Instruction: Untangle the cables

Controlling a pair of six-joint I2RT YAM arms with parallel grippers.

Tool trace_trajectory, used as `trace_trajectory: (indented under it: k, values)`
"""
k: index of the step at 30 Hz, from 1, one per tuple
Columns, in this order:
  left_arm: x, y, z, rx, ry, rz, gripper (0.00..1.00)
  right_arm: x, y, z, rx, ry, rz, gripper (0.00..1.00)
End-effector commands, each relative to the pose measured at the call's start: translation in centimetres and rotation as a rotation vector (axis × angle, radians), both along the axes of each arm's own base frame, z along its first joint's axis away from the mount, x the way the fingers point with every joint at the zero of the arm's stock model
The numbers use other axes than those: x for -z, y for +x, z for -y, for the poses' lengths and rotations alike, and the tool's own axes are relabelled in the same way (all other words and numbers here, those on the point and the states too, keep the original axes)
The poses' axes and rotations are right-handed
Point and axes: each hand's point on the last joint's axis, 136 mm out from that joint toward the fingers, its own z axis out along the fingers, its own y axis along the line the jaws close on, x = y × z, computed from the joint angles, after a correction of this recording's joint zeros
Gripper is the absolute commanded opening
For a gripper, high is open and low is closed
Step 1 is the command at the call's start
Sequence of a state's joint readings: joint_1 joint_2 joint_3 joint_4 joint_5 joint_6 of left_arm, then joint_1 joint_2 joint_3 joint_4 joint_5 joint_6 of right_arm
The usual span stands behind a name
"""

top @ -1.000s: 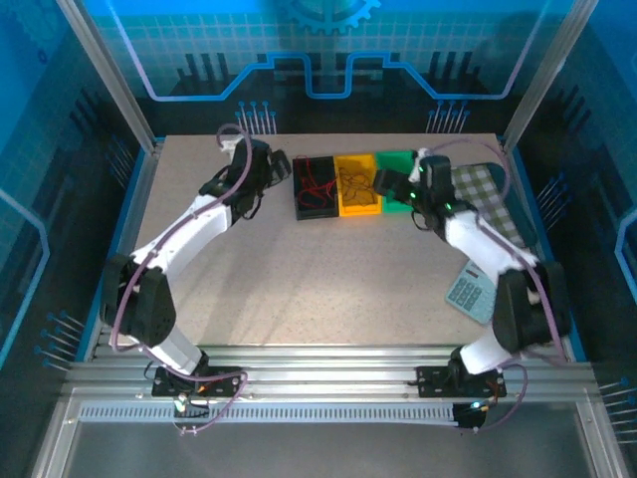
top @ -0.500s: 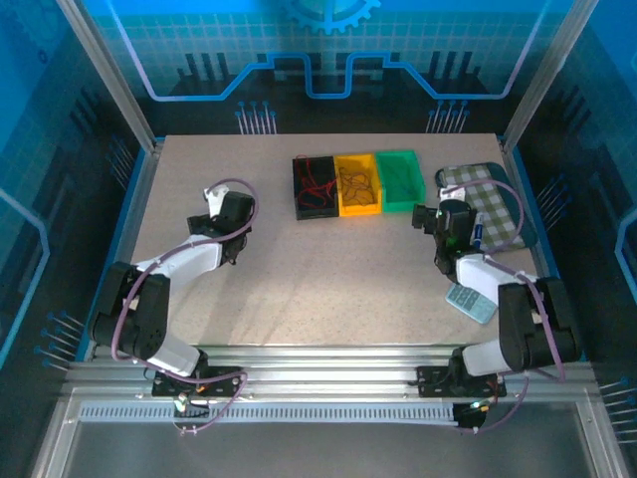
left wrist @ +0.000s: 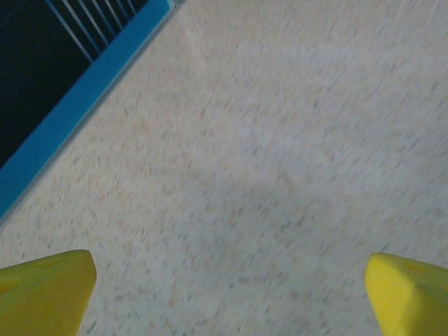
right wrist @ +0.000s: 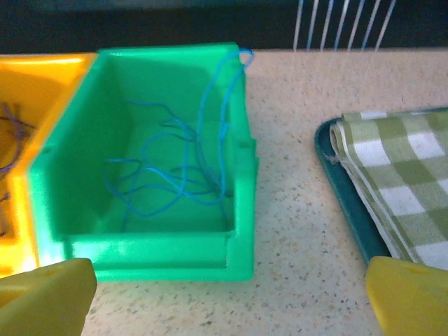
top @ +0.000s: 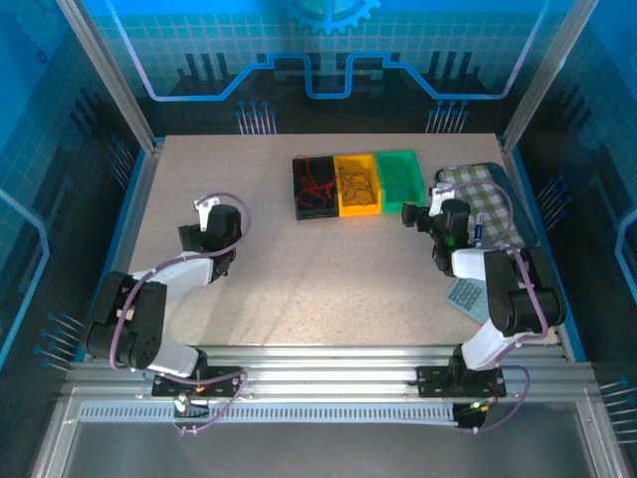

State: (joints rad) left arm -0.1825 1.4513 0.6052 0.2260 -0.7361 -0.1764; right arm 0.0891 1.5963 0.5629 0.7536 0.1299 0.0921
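The cables lie sorted in three bins at the back of the table. Red ones (top: 318, 184) are in the black bin (top: 302, 204), dark ones (top: 358, 182) in the yellow bin (top: 358, 208). Thin blue ones (right wrist: 175, 175) curl in the green bin (right wrist: 161, 252), one draped over its far rim. My right gripper (right wrist: 231, 294) is open and empty, low over the table just in front of the green bin's near right corner (top: 410, 213). My left gripper (left wrist: 227, 294) is open over bare tabletop at the left (top: 204, 231), far from the bins.
A teal tray (right wrist: 350, 189) with a folded green checked cloth (right wrist: 406, 175) sits right of the green bin. A calculator (top: 466, 294) lies by the right arm. The table's blue left edge (left wrist: 84, 105) is near the left gripper.
Both arms have pulled back from the bins toward their bases, the left well to the near left, the right to just in front of the green bin. Both grippers stayed open.
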Motion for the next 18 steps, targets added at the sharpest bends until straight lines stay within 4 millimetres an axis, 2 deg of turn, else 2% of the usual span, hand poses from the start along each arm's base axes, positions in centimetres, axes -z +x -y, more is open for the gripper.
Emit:
trace_trajectory:
  k: [1,3,5,6,8,10,13,14,16,18]
  values:
    - [-1.4,1.6,0.6,0.055,-0.041,0.131,0.99,-5.2,-2.1,-2.4,-0.075,-0.064,0.18,1.0]
    - [-1.4,2.8,0.8,0.096,-0.013,0.121,0.99,-5.4,-3.6,-2.1,-0.066,-0.019,0.081,1.0]
    - [-1.9,3.7,0.3,0.082,0.039,0.159,0.99,-4.0,-5.4,-1.5,-0.055,-0.053,-0.024,1.0]
    - [-1.4,4.1,0.4,0.117,0.025,0.175,0.99,-3.2,-6.1,-1.2,-0.052,-0.077,-0.049,1.0]
    - [-1.2,4.0,0.7,0.143,0.002,0.178,0.99,-1.8,-7.4,0.3,-0.003,-0.12,-0.012,1.0]
    - [-1.4,3.4,1.3,0.19,-0.019,0.219,0.99,-1.9,-8.1,1.8,0.048,-0.092,0.048,1.0]
    - [-1.4,3.1,1.6,0.228,-0.045,0.246,0.99,-2.7,-7.5,3.7,0.104,0.012,0.168,1.0]
    - [-1.4,3.1,1.7,0.238,-0.046,0.25,0.99,-2.2,-7.1,3.9,0.097,0.02,0.158,1.0]
    - [-1.5,2.9,1.9,0.254,-0.051,0.264,0.99,-1.2,-6.0,3.5,0.066,0.014,0.146,1.0]
    - [-1.5,2.8,2.1,0.262,-0.055,0.273,0.99,-0.1,-4.7,2.0,-0.026,0.005,0.171,1.0]
